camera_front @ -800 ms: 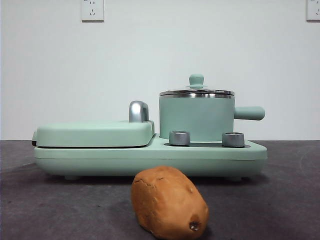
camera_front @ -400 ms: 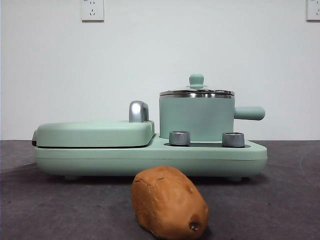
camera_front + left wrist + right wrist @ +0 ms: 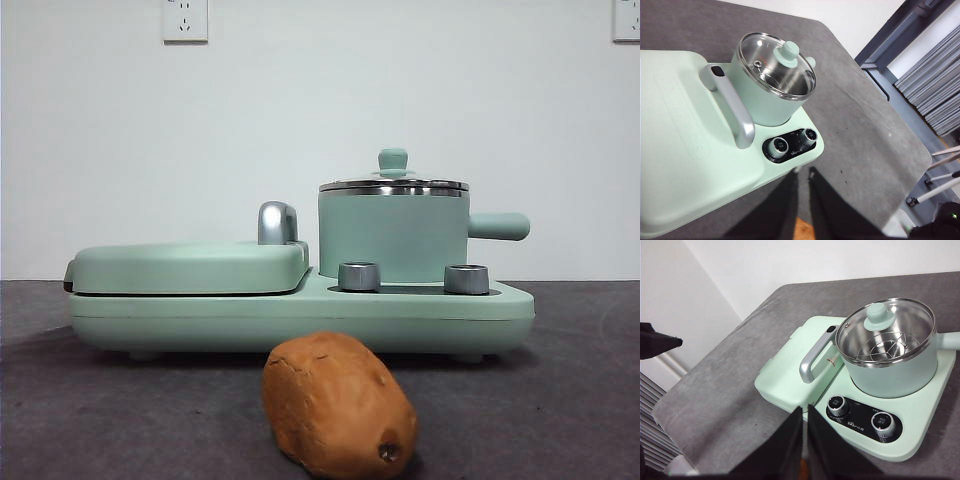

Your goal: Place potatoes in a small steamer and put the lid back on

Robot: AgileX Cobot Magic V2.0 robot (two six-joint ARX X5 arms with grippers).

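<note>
One potato (image 3: 338, 405) lies nearest the front camera, on the dark grey table (image 3: 560, 400), its long body angled so that the end with the dark eye spot points forward and to the right. It rests apart from the appliance behind it, touched by nothing.

Behind it stands one mint-green cooker base (image 3: 300, 315) carrying two steel knobs (image 3: 359, 276) (side by side on a black panel, as the wrist views show). On the base's left half sits one flat griddle cover (image 3: 190, 266) with one chrome handle (image 3: 277, 222). On the right half stands one small steamer (image 3: 393, 240), its stubby side handle pointing right. One lid (image 3: 393, 184) of clear glass sits on the steamer's steel rim, its single green knob upright. Through the glass the right wrist view shows a wire rack in the steel interior and no food.

On the far wall are two white sockets (image 3: 185, 20).

Both arms hang above the near side of the table. The left gripper (image 3: 801, 197) has its jaws nearly pressed together, a thin slit between them, pinching nothing. The right gripper (image 3: 804, 432) is likewise drawn close with only a narrow gap, and empty.
</note>
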